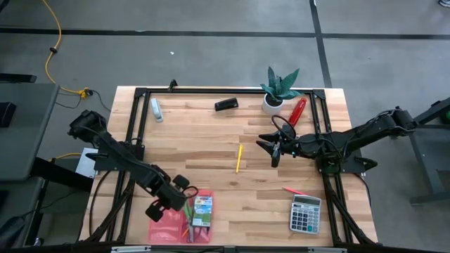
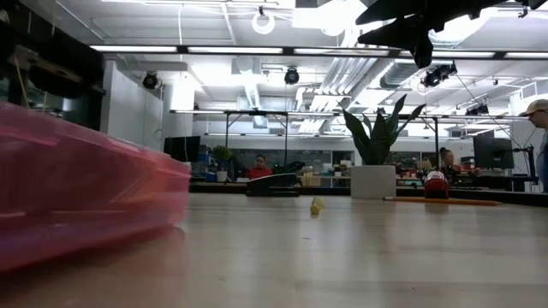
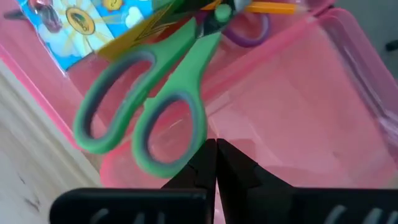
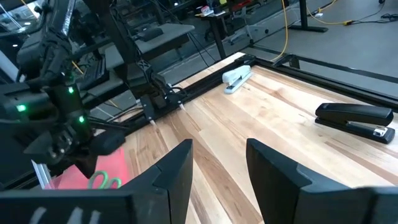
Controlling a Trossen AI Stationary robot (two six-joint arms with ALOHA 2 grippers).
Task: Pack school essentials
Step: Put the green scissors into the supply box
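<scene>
Green-handled scissors (image 3: 149, 112) inside pink case (image 3: 298, 106) rim, left fingers (image 3: 214, 163) closed

Table (image 1: 211, 151): pouch (image 1: 166, 228) at near left edge, holding scissors (image 1: 188, 213) and small box (image 1: 202, 211) side by side; left gripper (image 1: 171, 200) over pouch. Lone pencil (image 1: 238, 158) mid-table, left of right gripper (image 1: 273, 145). Calculator (image 1: 306, 213) near right corner, another pencil (image 1: 295, 191) just behind it. Far edge, left to right: pale stapler (image 1: 156, 109), dark stapler (image 1: 226, 105), potted plant (image 1: 276, 90), oblong object (image 1: 297, 110)
</scene>
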